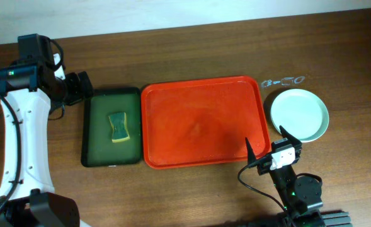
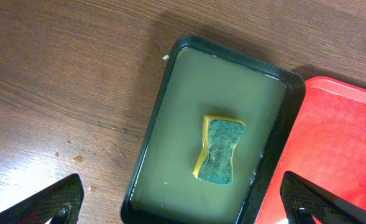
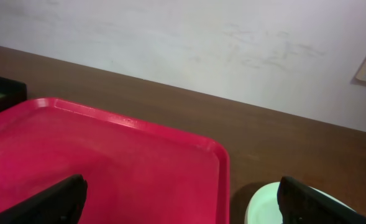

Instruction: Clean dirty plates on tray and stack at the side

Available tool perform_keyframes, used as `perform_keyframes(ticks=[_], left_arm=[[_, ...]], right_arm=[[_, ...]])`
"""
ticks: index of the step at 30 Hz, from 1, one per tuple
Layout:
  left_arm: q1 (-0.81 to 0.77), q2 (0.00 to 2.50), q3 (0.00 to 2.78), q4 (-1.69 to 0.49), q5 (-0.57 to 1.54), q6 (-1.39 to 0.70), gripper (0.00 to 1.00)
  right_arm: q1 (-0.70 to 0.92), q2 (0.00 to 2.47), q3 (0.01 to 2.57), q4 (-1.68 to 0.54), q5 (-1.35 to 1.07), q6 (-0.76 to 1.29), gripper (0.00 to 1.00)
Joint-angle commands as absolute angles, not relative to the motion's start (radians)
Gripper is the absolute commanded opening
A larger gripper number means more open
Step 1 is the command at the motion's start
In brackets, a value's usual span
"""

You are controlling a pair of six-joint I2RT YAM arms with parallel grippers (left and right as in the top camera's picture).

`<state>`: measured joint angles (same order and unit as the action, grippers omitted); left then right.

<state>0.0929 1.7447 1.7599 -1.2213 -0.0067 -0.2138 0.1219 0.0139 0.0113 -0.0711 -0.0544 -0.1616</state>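
The red-orange tray [image 1: 201, 121] lies mid-table with nothing on it; it also shows in the right wrist view [image 3: 108, 168] and the left wrist view [image 2: 344, 143]. White mint-tinted plates [image 1: 299, 113] sit as one stack right of the tray; an edge shows in the right wrist view [image 3: 263, 208]. I cannot tell how many are stacked. My right gripper [image 1: 266, 146] is open and empty over the tray's near right corner, seen also from its own wrist [image 3: 183, 202]. My left gripper [image 2: 183, 202] is open and empty just left of the green tray's far end.
A dark green tray [image 1: 111, 126] sits left of the red tray, with a yellow-green sponge [image 1: 118, 127] in it, also seen in the left wrist view [image 2: 220, 151]. Small clear marks [image 1: 285, 81] lie behind the plates. A wall rises behind the table.
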Motion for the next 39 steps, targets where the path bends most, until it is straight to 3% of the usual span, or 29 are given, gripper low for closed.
perform_keyframes(ticks=[1,29,39], left_arm=[[0.094,1.746,1.763,-1.22,0.001,-0.216,0.99],[0.094,1.744,1.763,-1.22,0.001,-0.216,0.99],[0.094,1.393,1.763,-1.221,0.001,-0.216,0.99]], right_arm=[[0.115,0.004,0.006,-0.074,-0.068,-0.168,0.99],[0.117,0.006,0.006,-0.075,-0.068,-0.168,0.98],[0.117,0.006,0.006,-0.074,-0.068,-0.168,0.98]])
